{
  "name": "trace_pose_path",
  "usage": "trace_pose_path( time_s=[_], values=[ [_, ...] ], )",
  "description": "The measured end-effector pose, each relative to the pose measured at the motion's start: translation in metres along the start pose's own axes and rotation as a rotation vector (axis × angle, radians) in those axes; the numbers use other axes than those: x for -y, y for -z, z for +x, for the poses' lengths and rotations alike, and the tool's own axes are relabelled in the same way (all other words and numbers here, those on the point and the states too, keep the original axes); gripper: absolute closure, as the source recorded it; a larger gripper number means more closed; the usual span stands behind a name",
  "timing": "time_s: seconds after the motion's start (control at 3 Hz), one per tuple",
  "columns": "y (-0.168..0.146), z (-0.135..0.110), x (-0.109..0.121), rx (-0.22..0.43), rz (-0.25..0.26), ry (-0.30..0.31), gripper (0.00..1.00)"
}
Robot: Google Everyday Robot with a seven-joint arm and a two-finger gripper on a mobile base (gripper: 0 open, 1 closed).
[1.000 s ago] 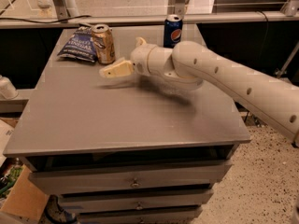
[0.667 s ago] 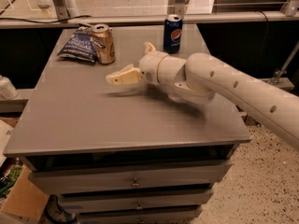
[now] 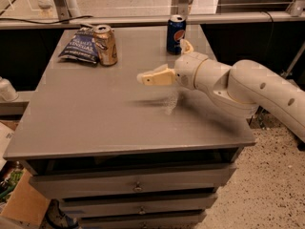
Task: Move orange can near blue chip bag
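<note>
Gripper [image 3: 151, 76]: hovers well right of the blue chip bag [image 3: 77, 47], nearer the camera; it is open and empty.
Orange can [image 3: 106, 45]: upright, against the bag's right edge, between bag and your gripper.

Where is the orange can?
In camera view, the orange can stands back left on the table, beside the blue chip bag; the gripper hangs mid-table.

A single camera stands high off the drawer [image 3: 138, 187] side of the grey table [image 3: 86, 128] and looks down at a slant toward its far edge at 12 o'clock. It is near enough that the top fills most of the view. The arm [image 3: 267, 87] enters from 4 o'clock. The gripper [image 3: 144, 78] hovers over the tabletop, just off centre toward 12 o'clock.
</note>
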State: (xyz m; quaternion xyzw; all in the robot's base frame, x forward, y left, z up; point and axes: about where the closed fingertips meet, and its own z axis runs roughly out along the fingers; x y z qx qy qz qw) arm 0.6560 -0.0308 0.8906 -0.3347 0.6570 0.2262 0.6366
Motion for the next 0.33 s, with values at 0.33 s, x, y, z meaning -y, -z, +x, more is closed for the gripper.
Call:
trace_pose_path(
  time_s=[0.33],
  values=[
    [-0.0001,0.0000,-0.0001,0.000,0.000,0.000,0.00]
  ],
)
